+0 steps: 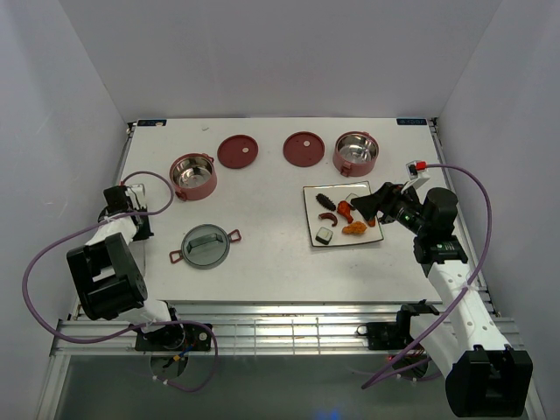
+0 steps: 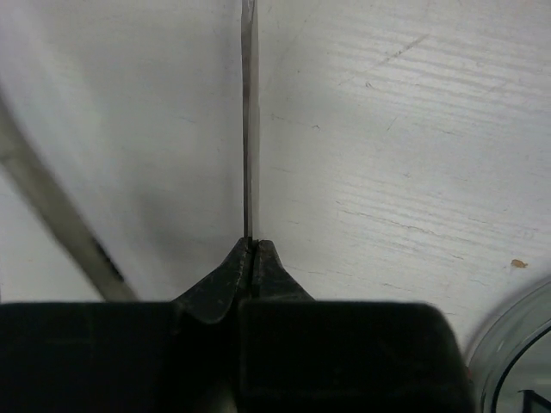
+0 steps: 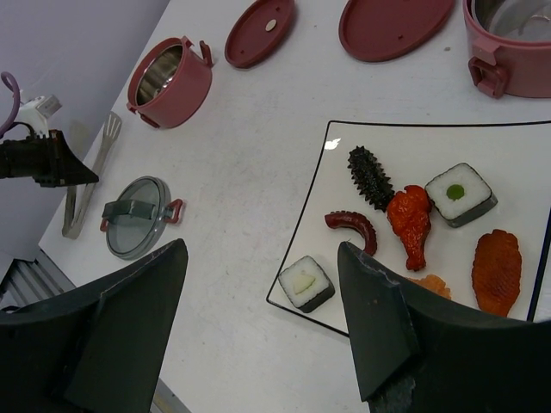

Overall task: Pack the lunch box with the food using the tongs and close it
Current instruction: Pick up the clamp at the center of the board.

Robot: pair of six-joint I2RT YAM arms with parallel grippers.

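Note:
My left gripper [image 2: 250, 241] is shut on one thin flat arm of the silver tongs [image 2: 250, 129]; the other arm [image 2: 52, 206] splays off to the left. The right wrist view shows the tongs [image 3: 86, 185] lying on the table left of the grey cover [image 3: 138, 215]. My right gripper [image 3: 263, 249] hangs open above the right side of the white plate [image 3: 405, 146], holding nothing. The food lies there: a dark spiky stick [image 3: 370, 176], an orange drumstick [image 3: 411, 222], a dark-red curved piece [image 3: 355, 227] and a small dark cube [image 3: 306, 282]. Both lunch box bowls [image 1: 192, 175] [image 1: 356, 152] stand open.
Two dark-red disc lids [image 1: 237, 150] [image 1: 304, 148] lie flat between the bowls at the back. The grey cover with red clasps [image 1: 206, 245] rests near the front left. A purple cable [image 1: 153, 179] loops over the table's left edge.

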